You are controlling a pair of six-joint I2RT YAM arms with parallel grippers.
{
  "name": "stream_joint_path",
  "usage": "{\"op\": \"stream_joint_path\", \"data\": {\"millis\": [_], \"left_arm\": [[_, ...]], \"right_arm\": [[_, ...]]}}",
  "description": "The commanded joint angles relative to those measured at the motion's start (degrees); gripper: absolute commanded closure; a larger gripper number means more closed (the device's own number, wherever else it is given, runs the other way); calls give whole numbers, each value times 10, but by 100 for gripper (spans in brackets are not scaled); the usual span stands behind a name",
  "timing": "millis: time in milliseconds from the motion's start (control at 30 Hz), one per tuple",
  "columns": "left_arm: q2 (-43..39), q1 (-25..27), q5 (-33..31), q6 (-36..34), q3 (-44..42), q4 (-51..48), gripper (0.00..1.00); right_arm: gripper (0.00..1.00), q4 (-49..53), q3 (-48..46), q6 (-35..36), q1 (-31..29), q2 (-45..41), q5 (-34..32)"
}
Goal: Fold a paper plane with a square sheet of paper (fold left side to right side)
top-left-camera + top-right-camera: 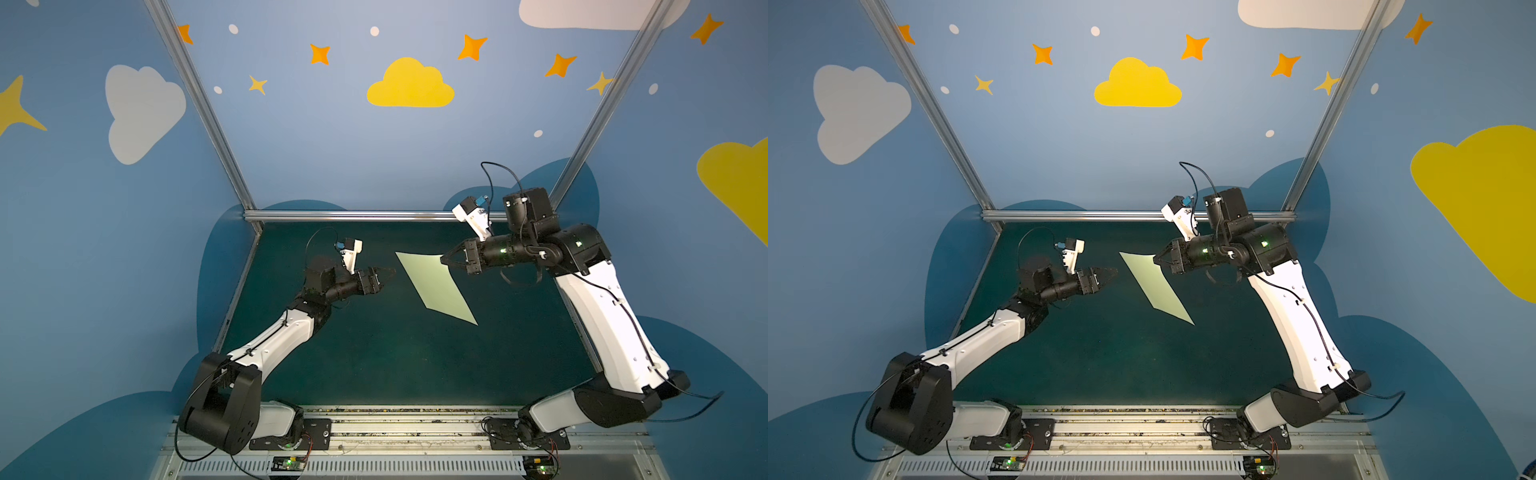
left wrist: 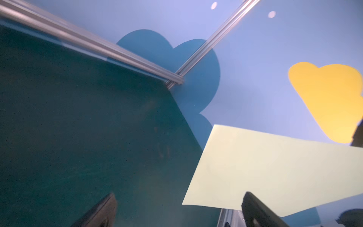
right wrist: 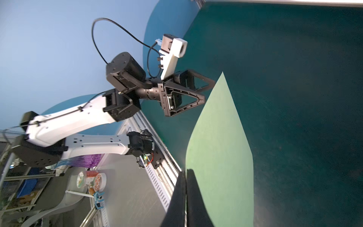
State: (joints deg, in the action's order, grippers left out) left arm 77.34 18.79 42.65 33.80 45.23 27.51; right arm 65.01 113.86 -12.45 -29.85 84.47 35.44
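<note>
Paper [image 1: 436, 286], uncreased, hangs over mat [image 1: 374, 353] by one corner, pinched in closed right gripper [image 1: 444, 259]. Left gripper [image 1: 388, 277] waits wide open, empty, just beside it. Judged: no fold begun.

Dark green tabletop [image 1: 374, 365]; square sheet of paper [image 1: 436, 282] tilted above it.

square sheet of paper [image 1: 436, 286]: between hands, over counter [image 1: 374, 357]
left hand [image 1: 386, 279]: left of it, apart
right hand [image 1: 444, 258]: at its far-right corner
</note>
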Motion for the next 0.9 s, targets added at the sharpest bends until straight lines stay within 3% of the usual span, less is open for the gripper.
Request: {"op": "stream_joint_path", "data": {"millis": [0,300,433,600,700,767,867], "left_arm": [[8,-1,82,39,13,83,0],[57,4,143,132,30,223,0],[86,34,144,148,28,263,0],[129,61,136,229,0,399,1],[149,63,131,270,-9,460,13],[163,63,135,291,-5,487,29],[180,65,138,312,5,512,45]], "right_arm": [[100,-41,14,-38,-2,-23,40],[100,-108,15,-84,-2,-32,59],[100,-124,15,-92,-1,-26,55],[100,-143,0,-97,7,-24,41],[100,-164,-27,-105,18,-31,39],[100,-180,-51,-111,33,-38,39],[100,-209,-87,-125,56,-49,46]]}}
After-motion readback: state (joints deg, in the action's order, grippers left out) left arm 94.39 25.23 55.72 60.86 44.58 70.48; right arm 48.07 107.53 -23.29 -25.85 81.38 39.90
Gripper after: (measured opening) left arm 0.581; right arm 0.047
